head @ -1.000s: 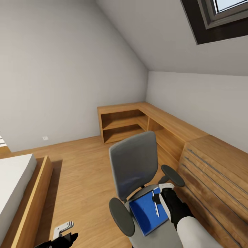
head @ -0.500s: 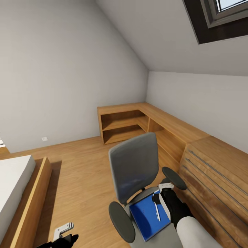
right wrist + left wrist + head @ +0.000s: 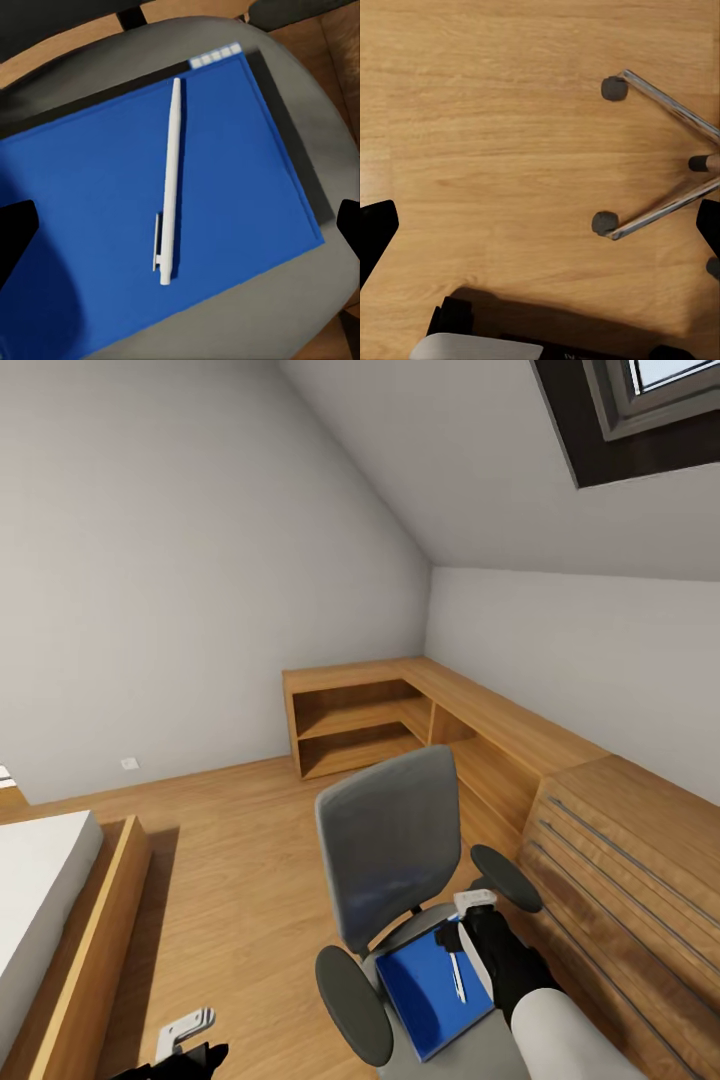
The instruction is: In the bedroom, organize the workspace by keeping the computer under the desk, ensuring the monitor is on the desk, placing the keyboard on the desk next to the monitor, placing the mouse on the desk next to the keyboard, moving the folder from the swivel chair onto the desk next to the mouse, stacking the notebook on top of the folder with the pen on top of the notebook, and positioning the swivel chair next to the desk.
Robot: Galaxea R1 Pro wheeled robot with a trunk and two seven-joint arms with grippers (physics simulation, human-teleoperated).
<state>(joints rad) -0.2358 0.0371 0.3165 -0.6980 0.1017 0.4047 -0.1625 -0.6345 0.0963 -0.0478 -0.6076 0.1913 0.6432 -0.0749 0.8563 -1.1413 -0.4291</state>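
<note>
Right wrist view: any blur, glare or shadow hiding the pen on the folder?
Right wrist view: sharp, no glare; the white pen stands out cleanly on the blue folder, with a soft shadow darkening the folder's corner near one dark fingertip. Head view: even, soft light, pen small but legible. Left wrist view: crisp floor, dark shadow along one edge.

Over the last second the right gripper point(image 3: 468, 916) has crept a little farther toward the back of the swivel chair point(image 3: 388, 840), its white fingertip now sitting slightly higher over the far edge of the folder point(image 3: 432, 990). The head camera swung slightly early in that second, so the bed slid toward the picture's left edge; the chair itself has not rolled.
</note>
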